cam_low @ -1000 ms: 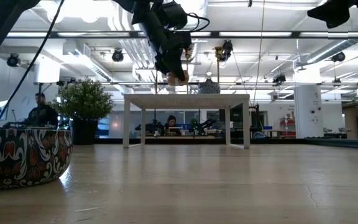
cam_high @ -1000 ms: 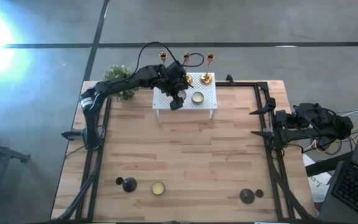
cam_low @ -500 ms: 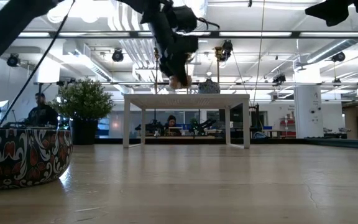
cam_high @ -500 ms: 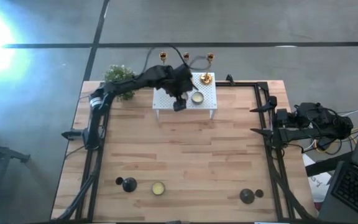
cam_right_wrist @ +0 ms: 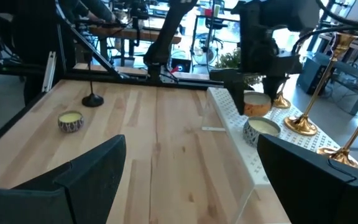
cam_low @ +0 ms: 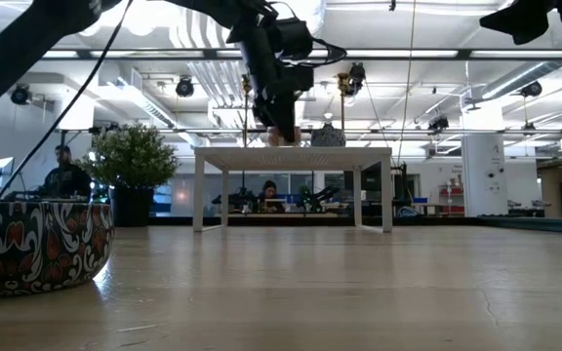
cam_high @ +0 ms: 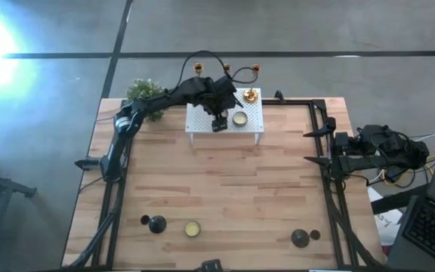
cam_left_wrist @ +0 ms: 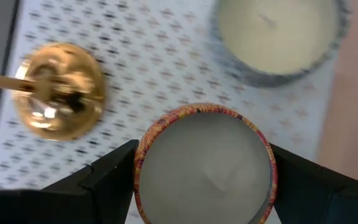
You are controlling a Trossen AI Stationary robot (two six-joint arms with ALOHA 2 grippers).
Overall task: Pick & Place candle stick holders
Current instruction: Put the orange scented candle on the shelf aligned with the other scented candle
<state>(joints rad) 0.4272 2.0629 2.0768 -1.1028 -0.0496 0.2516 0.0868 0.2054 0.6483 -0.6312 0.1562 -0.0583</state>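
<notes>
My left gripper [cam_high: 219, 122] hangs over the white perforated rack [cam_high: 252, 113] at the table's far side, shut on a low round candle tin with a colourful rim [cam_left_wrist: 205, 165]. The tin is just above the rack top [cam_low: 359, 149]; I cannot tell if it touches. One gold candlestick stands by its round base [cam_high: 251, 95] on the rack, also seen in the left wrist view [cam_left_wrist: 61, 90]; two more gold tops [cam_high: 198, 68] [cam_high: 226, 68] show behind the arm. Two black dome-based holders [cam_high: 157, 224] [cam_high: 300, 239] stand near the front edge. My right gripper [cam_high: 316, 145] waits open at the right edge. My left gripper pinches the candle tin by its round side wall [cam_left_wrist: 140, 163] between its two fingers [cam_left_wrist: 114, 171], one on each opposite side. The fingers point down from above. The tin sits level, its open top up, over the rack.
A second cream-filled tin [cam_high: 239, 118] sits on the rack beside the held one. Another tin [cam_high: 192, 229] stands on the table near the front. A potted plant [cam_high: 146, 97] stands left of the rack. Bare wood lies between the rack and the front objects.
My left gripper has carried the tin a little toward the table's right and far edges over the rack and lowered it toward the rack top, keeping it level and staying shut on it.
</notes>
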